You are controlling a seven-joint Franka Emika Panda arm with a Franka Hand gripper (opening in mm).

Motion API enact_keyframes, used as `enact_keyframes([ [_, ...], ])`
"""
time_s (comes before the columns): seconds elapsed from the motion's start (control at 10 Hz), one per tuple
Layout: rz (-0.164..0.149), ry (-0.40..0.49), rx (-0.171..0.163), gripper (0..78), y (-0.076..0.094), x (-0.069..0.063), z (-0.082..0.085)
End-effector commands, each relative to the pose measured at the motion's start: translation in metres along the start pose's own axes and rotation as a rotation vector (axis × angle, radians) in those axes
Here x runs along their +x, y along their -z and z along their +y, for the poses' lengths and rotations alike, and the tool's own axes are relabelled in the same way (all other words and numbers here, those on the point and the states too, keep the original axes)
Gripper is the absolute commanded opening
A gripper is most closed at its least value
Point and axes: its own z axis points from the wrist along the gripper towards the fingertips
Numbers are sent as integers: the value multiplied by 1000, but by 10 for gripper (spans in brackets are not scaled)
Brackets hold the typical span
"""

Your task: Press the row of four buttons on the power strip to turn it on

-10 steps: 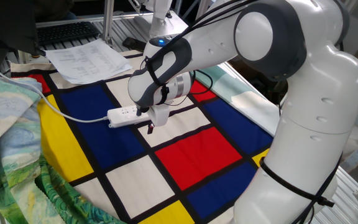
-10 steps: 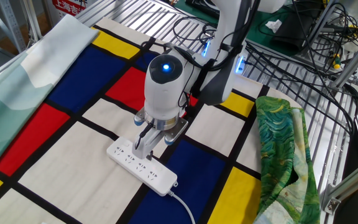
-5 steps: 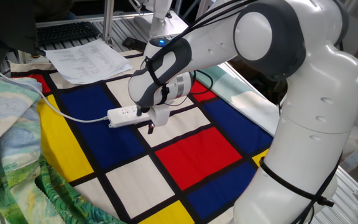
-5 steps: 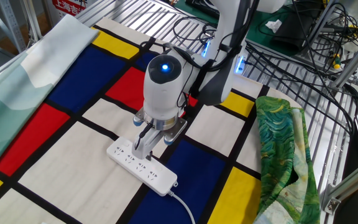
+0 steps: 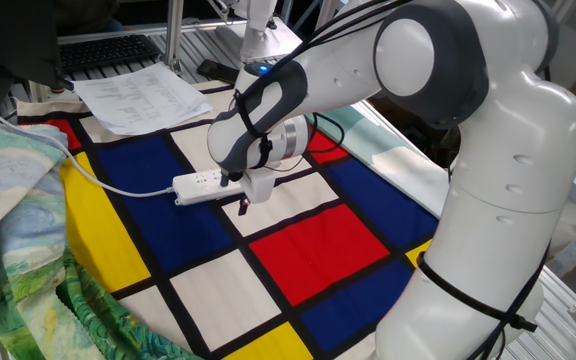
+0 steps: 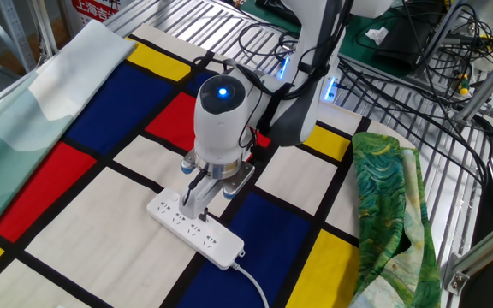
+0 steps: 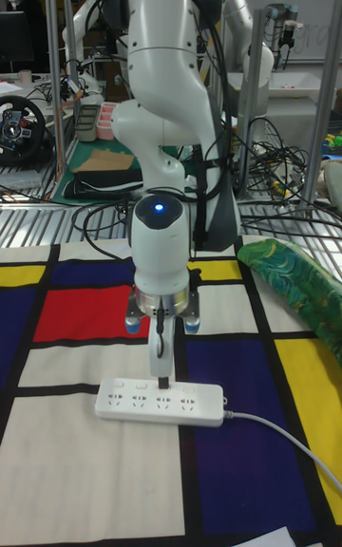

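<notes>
White plastic power strip (image 7: 160,403) lies loose on the checked cloth (image 6: 75,227) over your tabletop, claw (image 7: 162,378) poised at its back edge, finger state unreadable, so an off-centre push could skid it or miss the row of four buttons (image 7: 152,384).

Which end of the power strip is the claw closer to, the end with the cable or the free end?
The claw stands over the power strip about midway between its ends; the white cable leaves one end.
</notes>
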Motion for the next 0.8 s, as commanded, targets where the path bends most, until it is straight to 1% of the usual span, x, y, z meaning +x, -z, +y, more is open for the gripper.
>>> enact_keyframes([
  [0.1,8,-4,2,774,-5,-2,-2],
  [0.4,12,-4,0,774,-7,0,-2],
  [0.6,4,-6,-3,774,-12,2,-1],
  [0.8,-2,-1,3,774,-12,3,-1],
])
